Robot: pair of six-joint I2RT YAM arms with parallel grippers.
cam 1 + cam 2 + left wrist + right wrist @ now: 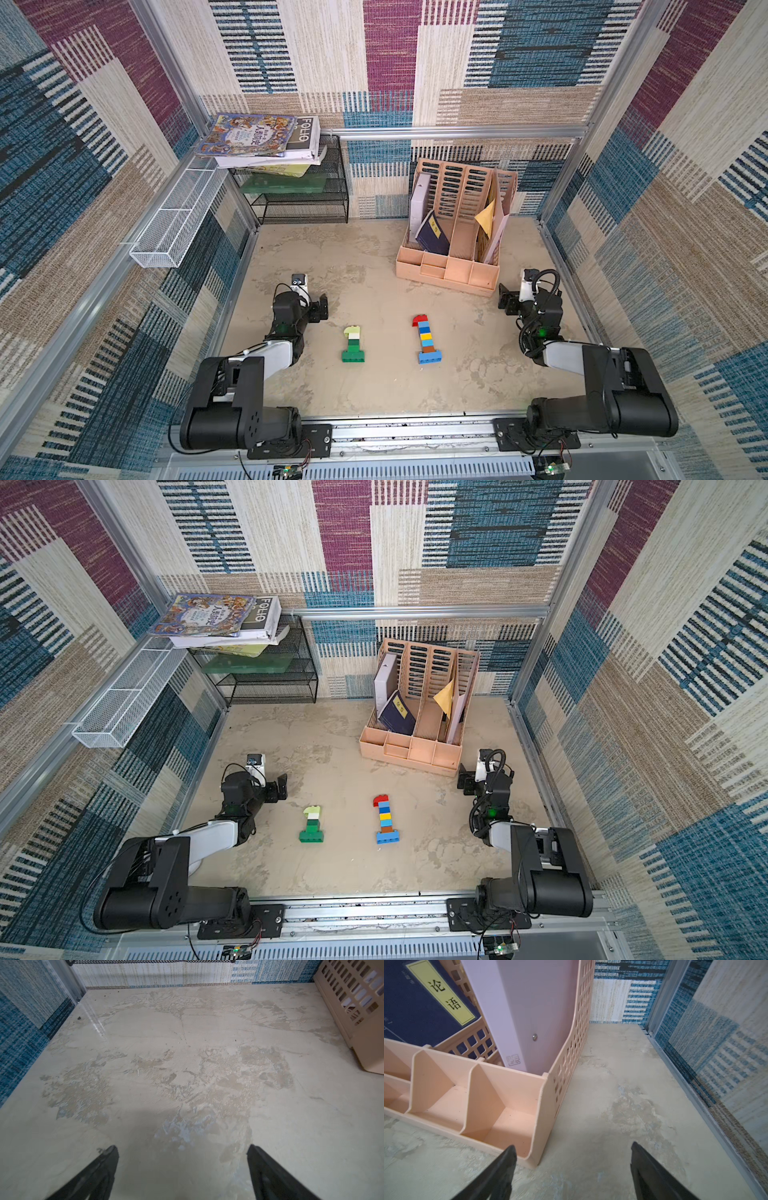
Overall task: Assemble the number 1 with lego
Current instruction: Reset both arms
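1. Two lego ones lie flat on the worktop (374,395), well apart: a green-and-cream figure (353,345) at left, a red-blue-yellow figure (428,340) at right.
2. The left tool (182,1149) and right tool (573,1147) gape wide and empty out at either side, seemingly because both digits look complete.

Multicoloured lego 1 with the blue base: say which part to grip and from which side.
Grip the multicoloured lego 1 by its narrow stem, about midway, coming straight down with the jaws across its short width. It appears to lie flat on the table, leaving only its upper face free, and the blue base and red hook are wider.
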